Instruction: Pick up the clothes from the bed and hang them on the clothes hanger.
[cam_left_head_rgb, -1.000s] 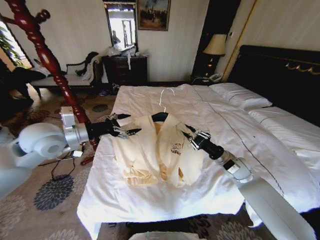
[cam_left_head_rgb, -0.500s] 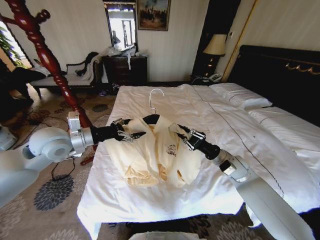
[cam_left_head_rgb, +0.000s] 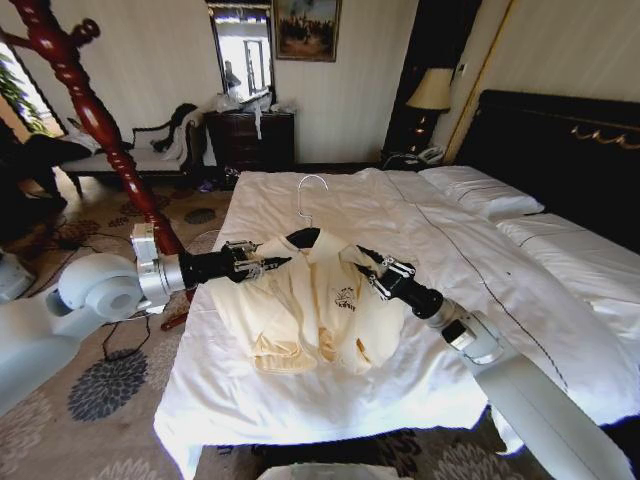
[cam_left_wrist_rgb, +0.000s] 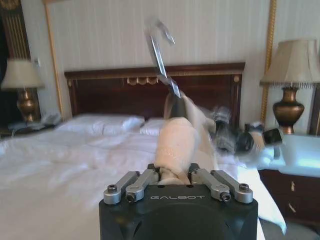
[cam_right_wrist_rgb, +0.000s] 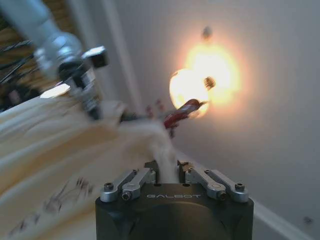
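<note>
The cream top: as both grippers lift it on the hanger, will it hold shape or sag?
Likely sag: the cream top droops in soft folds between the left gripper and right gripper. It looks light. It might slide on the slim hanger.

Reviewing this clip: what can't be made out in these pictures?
- Head view: the clothes hanger's black arms are mostly covered by the clothes.
- Left wrist view: the left gripper's fingertips are buried in fabric; the right gripper is blurred.
- Right wrist view: the logo is smeared, and a ceiling light's glare washes out the coat stand's tip.
</note>
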